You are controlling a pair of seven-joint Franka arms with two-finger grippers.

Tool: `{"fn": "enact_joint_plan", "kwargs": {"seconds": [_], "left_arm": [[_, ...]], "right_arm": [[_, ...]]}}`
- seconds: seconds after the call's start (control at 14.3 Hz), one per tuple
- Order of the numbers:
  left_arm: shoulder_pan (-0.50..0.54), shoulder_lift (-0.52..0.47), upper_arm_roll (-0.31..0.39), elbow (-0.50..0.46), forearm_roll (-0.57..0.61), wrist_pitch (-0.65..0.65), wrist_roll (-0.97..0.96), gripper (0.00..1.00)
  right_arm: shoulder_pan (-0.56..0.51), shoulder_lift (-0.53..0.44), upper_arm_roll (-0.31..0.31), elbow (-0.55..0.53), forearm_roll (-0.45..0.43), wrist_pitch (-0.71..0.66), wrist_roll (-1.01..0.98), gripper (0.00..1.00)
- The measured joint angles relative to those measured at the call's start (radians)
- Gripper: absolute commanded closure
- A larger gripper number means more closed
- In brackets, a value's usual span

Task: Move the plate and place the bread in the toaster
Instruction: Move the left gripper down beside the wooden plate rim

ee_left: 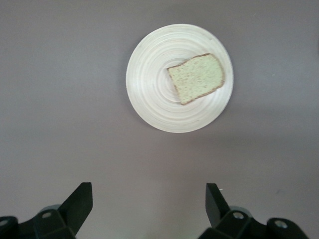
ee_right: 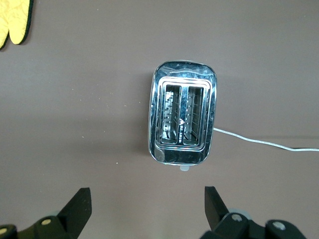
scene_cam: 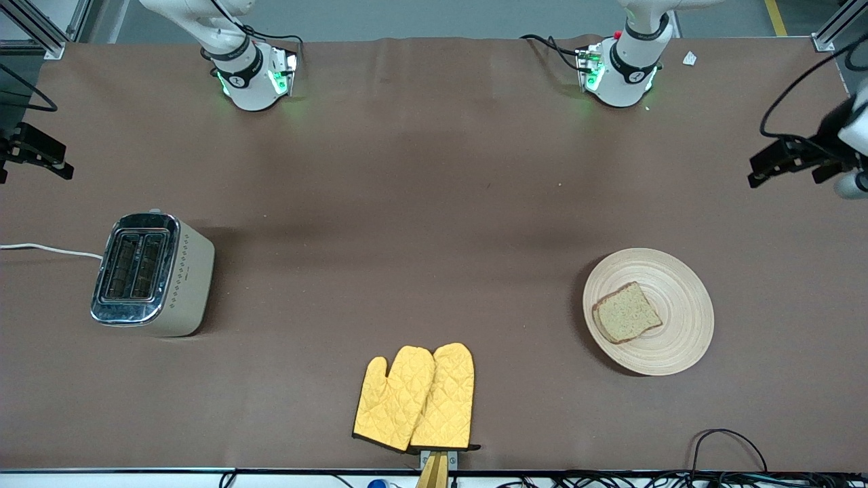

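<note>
Bread (scene_cam: 626,313) on plate (scene_cam: 678,339), toaster (scene_cam: 152,274) apart

1. A brown-covered table (scene_cam: 434,203) carries everything here.
2. Toward the right arm's end stands the toaster (scene_cam: 152,274), slots up, its white cord (scene_cam: 47,249) trailing off along the cloth.
3. Toward the left arm's end lies the plate (scene_cam: 678,339), flat on the table.
4. Nearest the front camera, between them, lie two yellow oven mitts (scene_cam: 415,398), overlapping.
</note>
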Motion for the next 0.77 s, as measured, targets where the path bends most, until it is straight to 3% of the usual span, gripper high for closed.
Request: {"fn": "enact_joint_plan", "kwargs": {"seconds": [0.77], "left_arm": [[0.264, 0.377, 0.002, 0.009, -0.3, 0.202, 0.215, 0.0]], "right_arm": [[-0.004, 0.0, -0.004, 0.0, 0.0, 0.0, 0.0, 0.0]]}}
